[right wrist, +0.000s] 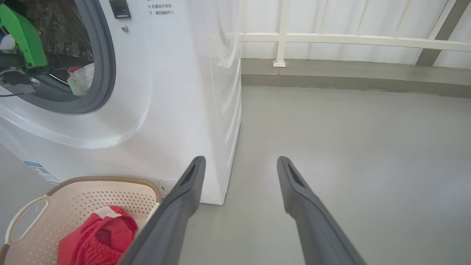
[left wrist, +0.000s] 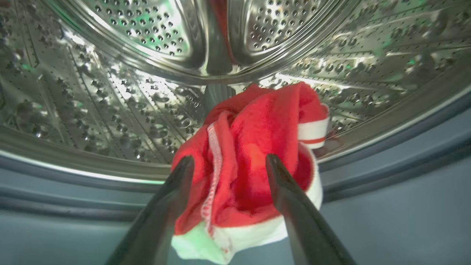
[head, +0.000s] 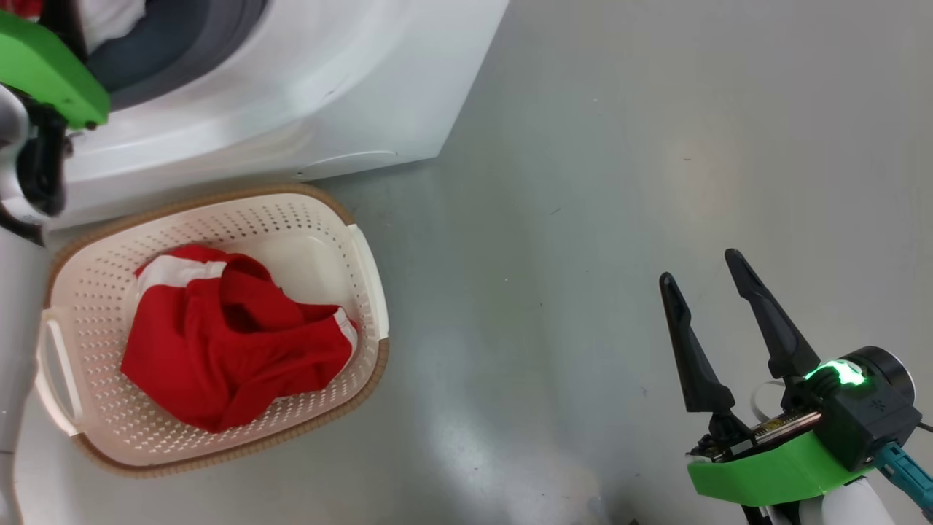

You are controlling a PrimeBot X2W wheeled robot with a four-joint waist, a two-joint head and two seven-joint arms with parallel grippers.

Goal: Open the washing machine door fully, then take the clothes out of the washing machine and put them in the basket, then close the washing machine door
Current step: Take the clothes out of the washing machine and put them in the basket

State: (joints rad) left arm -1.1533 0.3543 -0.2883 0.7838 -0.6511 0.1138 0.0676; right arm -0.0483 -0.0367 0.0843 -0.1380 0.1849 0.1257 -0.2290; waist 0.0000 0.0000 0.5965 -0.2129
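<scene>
Unloading is the step in hand. At eleven o'clock in the head view is the washing machine [head: 291, 95]. Inside its drum the left claw [left wrist: 228, 162] is spread, one finger either side of a red garment [left wrist: 254, 136], not clamped. The next move calls for closing on it and carrying it to the basket [head: 219, 200] at eight o'clock, which holds another red piece [head: 233, 350]. The right claw [head: 700, 268], at four o'clock, is spread and empty. The Chinese print [right wrist: 154, 9] and blue sticker [right wrist: 38, 171] are too small to read.

The white washing machine [right wrist: 176, 92] has its round opening uncovered. One red garment [left wrist: 254, 147] with white trim lies crumpled at the front edge of the steel drum [left wrist: 110, 92]. A second red garment [head: 233, 343] lies bunched in the middle of the cream perforated basket [head: 95, 292], just before the machine.
</scene>
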